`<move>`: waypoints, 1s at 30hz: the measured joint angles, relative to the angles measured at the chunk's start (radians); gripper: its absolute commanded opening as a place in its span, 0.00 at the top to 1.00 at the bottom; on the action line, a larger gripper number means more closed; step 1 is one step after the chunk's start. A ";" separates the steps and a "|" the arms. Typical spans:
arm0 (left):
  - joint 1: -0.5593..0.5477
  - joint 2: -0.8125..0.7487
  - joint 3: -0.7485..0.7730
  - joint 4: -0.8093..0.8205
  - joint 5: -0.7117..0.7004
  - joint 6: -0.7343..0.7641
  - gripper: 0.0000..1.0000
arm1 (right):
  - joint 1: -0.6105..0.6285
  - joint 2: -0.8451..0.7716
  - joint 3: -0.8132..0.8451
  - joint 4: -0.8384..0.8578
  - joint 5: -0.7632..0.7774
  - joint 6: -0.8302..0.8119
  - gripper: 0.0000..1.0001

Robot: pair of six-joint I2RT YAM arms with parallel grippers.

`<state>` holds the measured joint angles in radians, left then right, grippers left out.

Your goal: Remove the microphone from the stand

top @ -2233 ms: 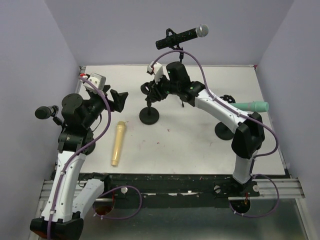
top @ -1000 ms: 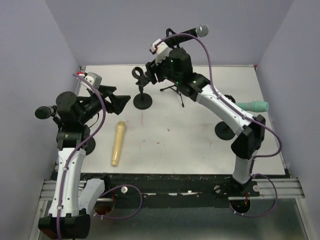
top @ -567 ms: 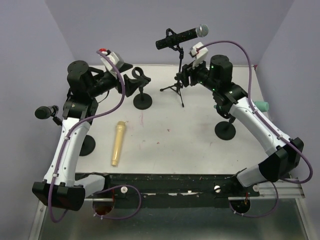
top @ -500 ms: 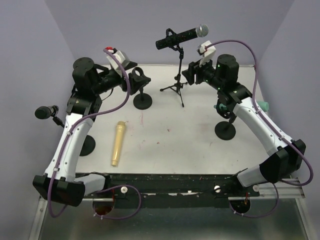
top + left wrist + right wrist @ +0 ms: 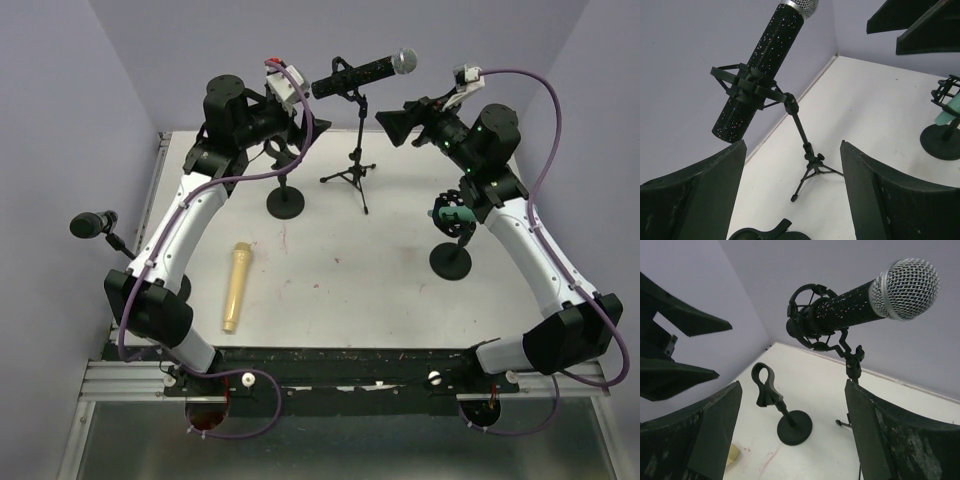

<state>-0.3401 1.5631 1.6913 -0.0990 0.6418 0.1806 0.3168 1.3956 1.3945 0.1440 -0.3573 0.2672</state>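
Left end effector (image 5: 792, 145): jaws spread wide, nothing held. It is raised off the table (image 5: 400, 300) to the left of the tripod stand (image 5: 357, 170), facing it. Through its own camera the stand's pole shows in the gap between the two fingers, with no contact.

Right end effector (image 5: 392, 120): jaws also spread wide, nothing held. It hangs to the right of the tripod stand at about the height of the stand's top, facing it and clear of it.

Microphone (image 5: 362, 72): black body with a silver mesh head, seated in the shock-mount clip (image 5: 747, 85) at the top of the tripod stand. It lies tilted, with the head up and to the stand's right and the tail down to its left. Neither end effector touches it.

Other items noted:
- An empty clip holder (image 5: 285, 195) on a round base stands just left of the tripod stand
- A yellow microphone (image 5: 236, 285) lies flat on the table, left of the tripod stand and nearer the arm bases
- A teal microphone (image 5: 450, 215) sits in a round-based holder to the right of the tripod stand
- A small black microphone (image 5: 90, 224) is far to the left of the tripod stand, at the table edge
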 measured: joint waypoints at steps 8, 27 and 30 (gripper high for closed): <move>-0.016 0.057 0.076 -0.011 -0.068 0.031 0.14 | -0.031 0.072 0.002 0.126 -0.011 0.179 0.07; -0.027 0.199 0.295 -0.101 -0.120 0.067 0.14 | -0.031 0.282 0.047 0.328 0.063 0.441 0.08; -0.029 0.199 0.295 -0.122 -0.131 0.071 0.15 | -0.031 0.314 0.083 0.356 0.076 0.466 0.09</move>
<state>-0.3691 1.7618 1.9862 -0.2207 0.5110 0.2512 0.2859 1.7096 1.4773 0.4999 -0.2810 0.7334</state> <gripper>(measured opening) 0.855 0.922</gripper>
